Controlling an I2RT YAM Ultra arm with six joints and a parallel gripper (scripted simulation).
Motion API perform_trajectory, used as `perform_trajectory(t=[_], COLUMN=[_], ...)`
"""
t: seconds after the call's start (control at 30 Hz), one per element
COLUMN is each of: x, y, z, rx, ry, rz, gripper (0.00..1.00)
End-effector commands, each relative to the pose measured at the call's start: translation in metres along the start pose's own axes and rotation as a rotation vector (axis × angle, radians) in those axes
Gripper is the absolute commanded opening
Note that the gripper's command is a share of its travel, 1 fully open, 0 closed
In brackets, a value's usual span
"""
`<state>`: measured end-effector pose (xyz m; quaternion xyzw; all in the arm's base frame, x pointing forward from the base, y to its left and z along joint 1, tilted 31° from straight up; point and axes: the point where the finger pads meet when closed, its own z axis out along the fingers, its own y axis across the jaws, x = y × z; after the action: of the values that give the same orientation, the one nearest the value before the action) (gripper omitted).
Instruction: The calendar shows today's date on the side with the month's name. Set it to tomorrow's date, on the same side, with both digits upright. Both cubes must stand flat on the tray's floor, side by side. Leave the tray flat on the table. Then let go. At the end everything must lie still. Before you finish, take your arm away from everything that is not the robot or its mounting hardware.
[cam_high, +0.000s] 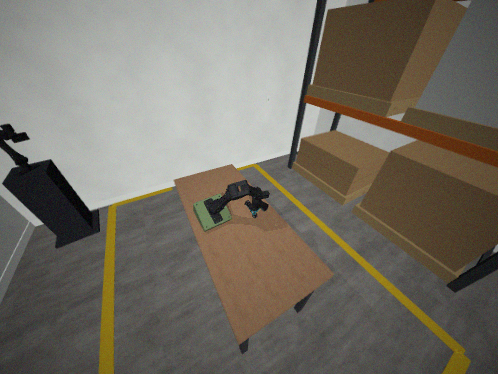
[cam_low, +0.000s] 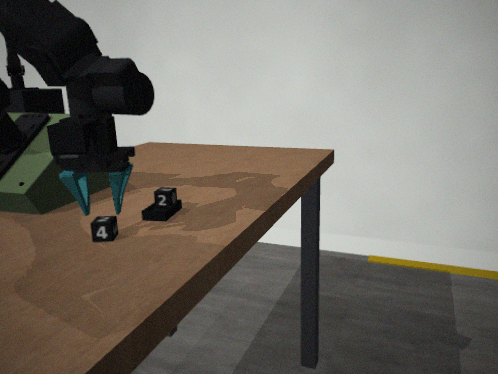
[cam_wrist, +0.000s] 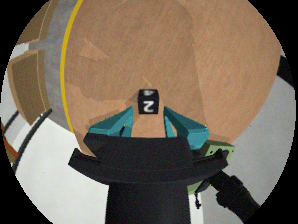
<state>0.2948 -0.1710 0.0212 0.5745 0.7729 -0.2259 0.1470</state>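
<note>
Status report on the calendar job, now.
Gripper open, empty, above the table. Cube 4 loose on table, outside tray; cube 2 in tray. Nothing blocking.

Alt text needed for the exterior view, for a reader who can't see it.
A black arm's gripper, teal fingers open and empty, hangs above a black cube showing 4 on a brown table. Beside it, a cube showing 2 stands in a low black tray; the arm's green base sits behind.

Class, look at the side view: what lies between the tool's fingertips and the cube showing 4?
Nothing. In the exterior view the tool hangs open just above the cube showing 4, with only air and bare table between them.
</note>
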Motion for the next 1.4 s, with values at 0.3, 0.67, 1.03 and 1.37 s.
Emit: perform_trajectory(t=[0.3, 0.67, 1.03, 1.37], x=[-0.001, -0.001, -0.001, -0.001], y=[0.002, 0.002, 0.002, 0.001], z=[-0.002, -0.002, -0.005, -0.029], rx=[-0.007, -0.007, -0.007, -0.007], ry=[-0.005, -0.005, -0.005, -0.005], rz=[0.0, 0.0, 0.0, 0.001], gripper=[0.47, 0.47, 0.47, 0.47])
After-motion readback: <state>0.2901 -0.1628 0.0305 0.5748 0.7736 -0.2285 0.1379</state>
